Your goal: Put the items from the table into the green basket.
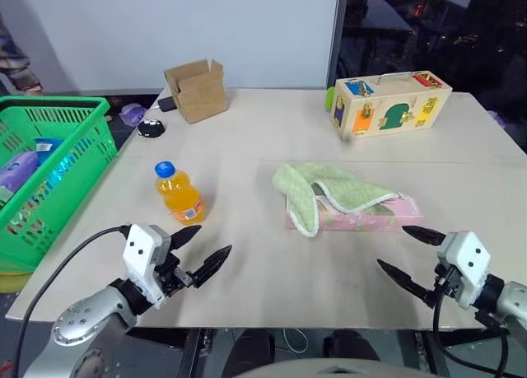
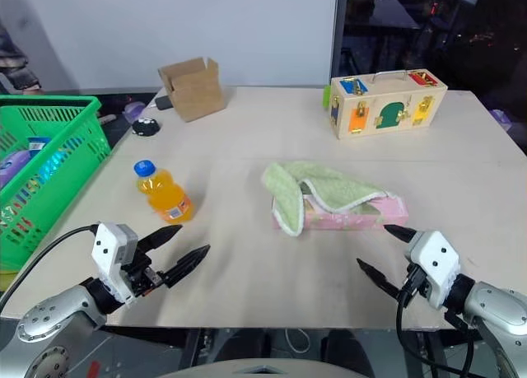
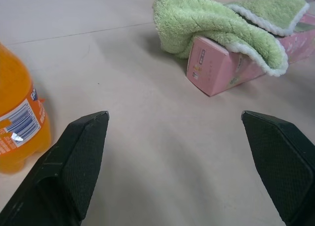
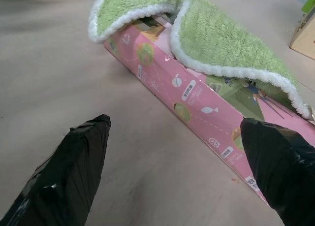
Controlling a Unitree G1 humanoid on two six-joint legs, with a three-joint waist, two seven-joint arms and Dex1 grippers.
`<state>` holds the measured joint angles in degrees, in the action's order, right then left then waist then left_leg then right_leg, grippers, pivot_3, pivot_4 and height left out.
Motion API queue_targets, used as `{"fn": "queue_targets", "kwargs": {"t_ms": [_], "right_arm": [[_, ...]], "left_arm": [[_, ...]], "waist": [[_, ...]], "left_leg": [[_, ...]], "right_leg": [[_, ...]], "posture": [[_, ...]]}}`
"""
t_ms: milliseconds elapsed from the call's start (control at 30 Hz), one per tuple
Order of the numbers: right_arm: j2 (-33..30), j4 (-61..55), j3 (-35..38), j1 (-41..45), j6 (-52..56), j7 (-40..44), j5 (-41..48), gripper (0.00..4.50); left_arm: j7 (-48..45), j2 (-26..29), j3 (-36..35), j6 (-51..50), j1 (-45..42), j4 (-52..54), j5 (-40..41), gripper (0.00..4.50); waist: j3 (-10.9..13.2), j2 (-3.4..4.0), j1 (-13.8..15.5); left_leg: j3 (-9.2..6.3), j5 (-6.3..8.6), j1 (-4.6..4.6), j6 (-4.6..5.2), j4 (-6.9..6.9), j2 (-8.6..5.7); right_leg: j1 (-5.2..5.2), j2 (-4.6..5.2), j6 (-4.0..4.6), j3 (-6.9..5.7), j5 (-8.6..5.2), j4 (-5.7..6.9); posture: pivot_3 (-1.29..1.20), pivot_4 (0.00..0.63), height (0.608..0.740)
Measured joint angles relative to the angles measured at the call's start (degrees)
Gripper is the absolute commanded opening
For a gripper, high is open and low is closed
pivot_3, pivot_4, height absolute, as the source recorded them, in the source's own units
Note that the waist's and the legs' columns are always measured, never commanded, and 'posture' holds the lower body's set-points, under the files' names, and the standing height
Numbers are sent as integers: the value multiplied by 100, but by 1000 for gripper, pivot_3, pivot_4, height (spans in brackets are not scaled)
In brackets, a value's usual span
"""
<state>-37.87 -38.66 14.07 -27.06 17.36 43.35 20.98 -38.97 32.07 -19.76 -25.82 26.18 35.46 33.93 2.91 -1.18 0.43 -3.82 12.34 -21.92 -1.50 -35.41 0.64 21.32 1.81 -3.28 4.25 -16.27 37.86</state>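
An orange drink bottle (image 1: pixel 179 193) with a blue cap stands upright on the beige table (image 1: pixel 247 131), left of centre. A long flat pink box (image 1: pixel 362 217) lies near the middle, with a green towel (image 1: pixel 325 190) draped over most of it. The green basket (image 1: pixel 49 168) stands off the table's left edge with several items inside. My left gripper (image 1: pixel 206 248) hovers open over the front left of the table, just in front of the bottle. My right gripper (image 1: pixel 410 251) hovers open at the front right, close to the pink box's near end.
A brown cardboard box (image 1: pixel 196 90) sits at the back left, with a small black round object (image 1: pixel 151 128) beside it. A wooden toy box with coloured doors (image 1: pixel 389 105) stands at the back right. The table's front edge runs just under both grippers.
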Motion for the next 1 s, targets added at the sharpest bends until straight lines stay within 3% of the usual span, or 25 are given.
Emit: {"fn": "queue_targets", "kwargs": {"t_ms": [67, 300, 500, 567, 633, 800, 833, 1000], "right_arm": [[3, 11, -42, 121, 79, -37, 0, 4500], [73, -71, -571, 2095, 1430, -416, 847, 4500], [149, 963, -1372, 5125, 3137, -918, 1177, 4500], [116, 1429, -1738, 5766, 3579, -840, 1135, 4500], [183, 2258, -2401, 6549, 4016, -594, 1001, 4500], [717, 3998, -3240, 7650, 3944, -306, 455, 4500], [1141, 5713, -3795, 8381, 3395, 7, -179, 4500], [1743, 8113, -4347, 9081, 2276, 605, -1071, 4500]], "left_arm": [[-75, 4, -10, 47, -9, -33, 3, 4452], [-627, 19, -50, 509, -245, -117, 173, 4452], [-475, 60, 127, 388, -557, 286, 407, 4452], [-371, 74, 245, 305, -590, 390, 407, 4452], [-192, 82, 384, 178, -713, 444, 407, 4452], [46, 138, 524, -21, -973, 576, 436, 4452], [202, 158, 541, -144, -1037, 672, 458, 4452], [389, 158, 579, -244, -1058, 791, 517, 4452]], "waist": [[1, 0, -2], [3, -4, -87], [7, 0, -119], [4, -5, -99], [5, -3, -89], [7, 2, -117], [9, 8, -108], [9, 11, -95]], "left_leg": [[1, 1, 1, 2, 1, 2], [13, 0, 6, 2, -9, 10], [19, -1, 7, 3, -21, 8], [13, 1, 3, 6, -17, 7], [5, 3, -9, 10, -7, 7], [8, 3, -15, 10, 0, 11], [5, 3, -18, 10, 2, 9], [1, 3, -16, 10, 4, 9]], "right_leg": [[2, -3, 0, 1, 0, 1], [0, -10, -1, 11, 1, 4], [-2, -12, -1, 18, 5, 8], [-1, -13, 20, 14, 16, 6], [12, -14, 21, 8, 19, 8], [28, -20, 1, 9, 32, 15], [30, -19, 1, 6, 32, 15], [29, -21, 1, 2, 33, 18]], "posture": [[40, 0, 740], [53, 0, 740], [68, 0, 740], [72, 0, 740], [79, 0, 740], [114, 0, 740], [118, 0, 740], [159, 0, 740]]}}
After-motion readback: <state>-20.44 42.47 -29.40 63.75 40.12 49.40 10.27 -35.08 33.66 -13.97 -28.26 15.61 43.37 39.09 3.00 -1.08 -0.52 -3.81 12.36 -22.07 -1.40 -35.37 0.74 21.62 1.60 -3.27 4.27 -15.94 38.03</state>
